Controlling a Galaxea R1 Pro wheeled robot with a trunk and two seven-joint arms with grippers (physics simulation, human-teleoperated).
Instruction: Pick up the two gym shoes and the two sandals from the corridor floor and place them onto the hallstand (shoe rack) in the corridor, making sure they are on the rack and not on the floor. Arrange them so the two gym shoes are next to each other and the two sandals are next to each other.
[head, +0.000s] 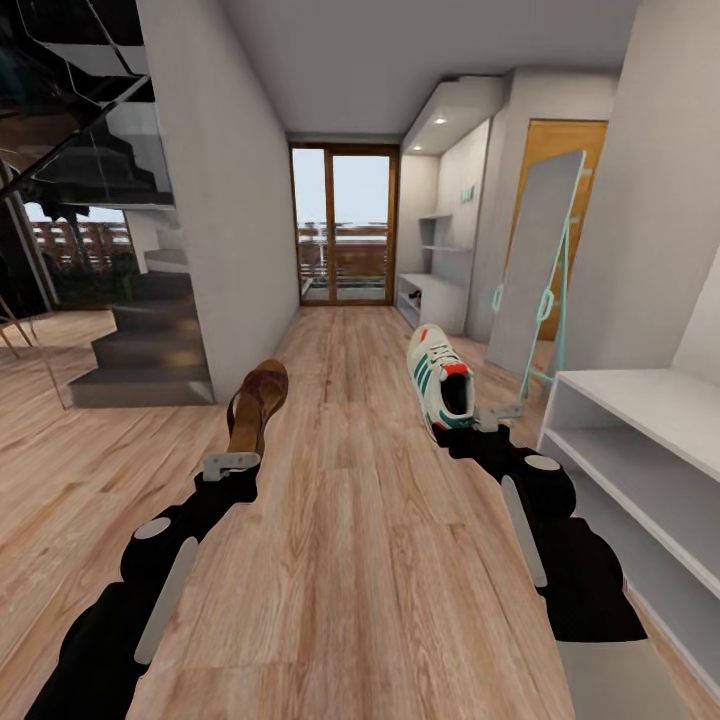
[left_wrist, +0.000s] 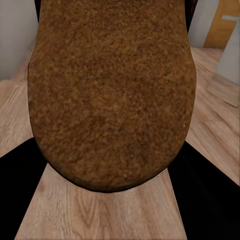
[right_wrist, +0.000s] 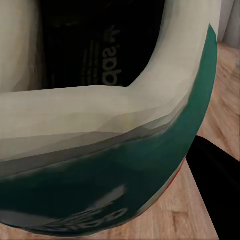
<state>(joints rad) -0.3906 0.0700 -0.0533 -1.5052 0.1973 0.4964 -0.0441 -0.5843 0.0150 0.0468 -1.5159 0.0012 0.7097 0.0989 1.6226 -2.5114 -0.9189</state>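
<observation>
- Brown leather sandal (head: 256, 405) is clamped in the left gripper (head: 232, 462) fingers, lifted above the corridor floor (head: 340, 560).
- White gym shoe (head: 441, 378) is clamped in the right gripper (head: 487, 418).
- Carrying step; next, I judge, drive to the far hallstand (head: 432, 300) and set both down.

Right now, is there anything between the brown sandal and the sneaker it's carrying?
No. In the head view, only bare wood floor shows between the sandal and the gym shoe.
</observation>
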